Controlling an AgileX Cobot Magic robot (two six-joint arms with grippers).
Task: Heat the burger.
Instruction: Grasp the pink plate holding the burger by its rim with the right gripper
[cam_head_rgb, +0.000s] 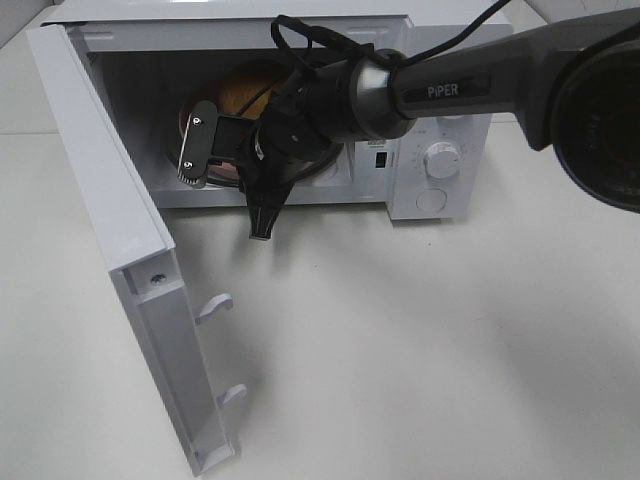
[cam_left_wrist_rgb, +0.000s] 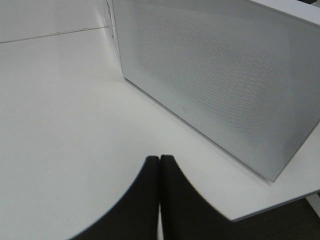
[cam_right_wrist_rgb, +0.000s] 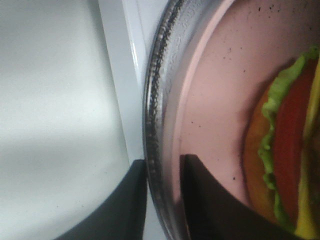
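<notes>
I read "PIPER" on the right arm (cam_head_rgb: 450, 90) reaching into the open microwave (cam_head_rgb: 430, 170), where the burger (cam_right_wrist_rgb: 287, 150) sits on a pink plate (cam_right_wrist_rgb: 220, 100). My right gripper (cam_right_wrist_rgb: 162, 167) pinches that plate's rim; the left gripper (cam_left_wrist_rgb: 159, 165) rests jaws together beside the microwave's perforated wall.

Even, bright light is washing the white desk (cam_head_rgb: 420, 340), with the open microwave door (cam_head_rgb: 120, 250) throwing a soft shadow beside it. The microwave cavity (cam_head_rgb: 150, 120) is sitting dimmer. In the right wrist view the burger (cam_right_wrist_rgb: 287, 150) and pink plate (cam_right_wrist_rgb: 220, 100) are blurring at close range.
</notes>
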